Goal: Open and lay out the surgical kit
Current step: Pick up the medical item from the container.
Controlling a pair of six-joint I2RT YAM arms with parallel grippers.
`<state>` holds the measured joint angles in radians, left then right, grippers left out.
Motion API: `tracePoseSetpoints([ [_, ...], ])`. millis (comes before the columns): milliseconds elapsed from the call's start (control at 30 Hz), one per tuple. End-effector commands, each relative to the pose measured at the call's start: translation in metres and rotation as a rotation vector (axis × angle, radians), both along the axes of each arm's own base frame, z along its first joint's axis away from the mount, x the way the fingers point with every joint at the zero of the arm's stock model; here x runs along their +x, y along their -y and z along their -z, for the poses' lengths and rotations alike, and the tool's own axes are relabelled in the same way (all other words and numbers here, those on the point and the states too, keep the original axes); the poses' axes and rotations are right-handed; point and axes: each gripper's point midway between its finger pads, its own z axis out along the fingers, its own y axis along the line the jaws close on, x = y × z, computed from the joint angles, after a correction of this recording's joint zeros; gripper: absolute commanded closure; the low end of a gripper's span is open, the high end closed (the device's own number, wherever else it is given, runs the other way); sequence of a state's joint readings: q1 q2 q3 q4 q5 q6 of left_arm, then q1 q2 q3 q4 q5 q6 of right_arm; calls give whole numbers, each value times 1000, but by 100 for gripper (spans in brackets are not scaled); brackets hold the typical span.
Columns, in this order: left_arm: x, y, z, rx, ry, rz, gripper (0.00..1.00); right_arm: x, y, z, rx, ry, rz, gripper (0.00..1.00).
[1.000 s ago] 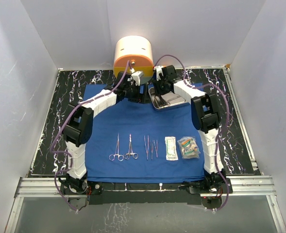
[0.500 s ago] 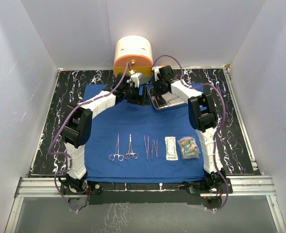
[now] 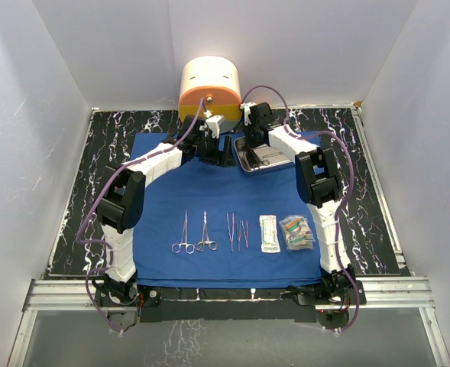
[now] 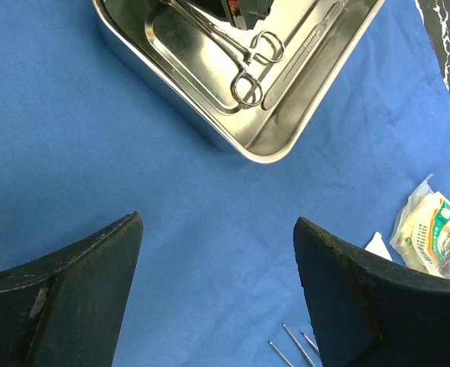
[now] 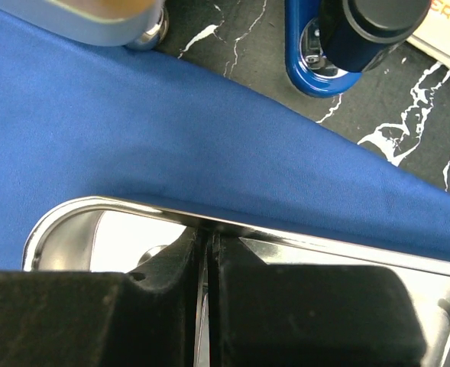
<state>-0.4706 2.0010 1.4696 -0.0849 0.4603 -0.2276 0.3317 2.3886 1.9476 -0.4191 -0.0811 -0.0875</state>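
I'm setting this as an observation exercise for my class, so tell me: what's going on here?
A steel tray sits on a blue cloth. Ring-handled instruments, tweezers and two packets lie in a row at its near edge. The right tool is shut inside the tray, by the tip of a clamp lying beside a scalpel; a grip is unclear. The left tool hangs open over the cloth nearby.

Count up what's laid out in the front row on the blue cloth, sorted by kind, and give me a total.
Ring-handled tools: 2
Thin straight tools: 3
Packets: 2
Total: 7
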Motion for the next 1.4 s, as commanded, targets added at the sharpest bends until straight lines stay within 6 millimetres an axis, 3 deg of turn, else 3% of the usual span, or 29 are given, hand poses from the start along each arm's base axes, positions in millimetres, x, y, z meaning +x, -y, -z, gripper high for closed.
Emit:
tracePoseSetpoints([
  [0,0,3,-33,-24,69,23,21,23,14,-34,30,84,97,100],
  [200,1,6,-34,-22,72,26,21,36,25,-58,92,116,176,100],
  [767,18,18,-44,-38,111,32,21,34,27,-113,145,237,140,100],
  [1067,38,49,-49,-119,169,82,24,28,26,-130,166,268,128,100],
  [1367,67,85,-43,-208,239,144,31,21,25,-127,168,269,103,100],
])
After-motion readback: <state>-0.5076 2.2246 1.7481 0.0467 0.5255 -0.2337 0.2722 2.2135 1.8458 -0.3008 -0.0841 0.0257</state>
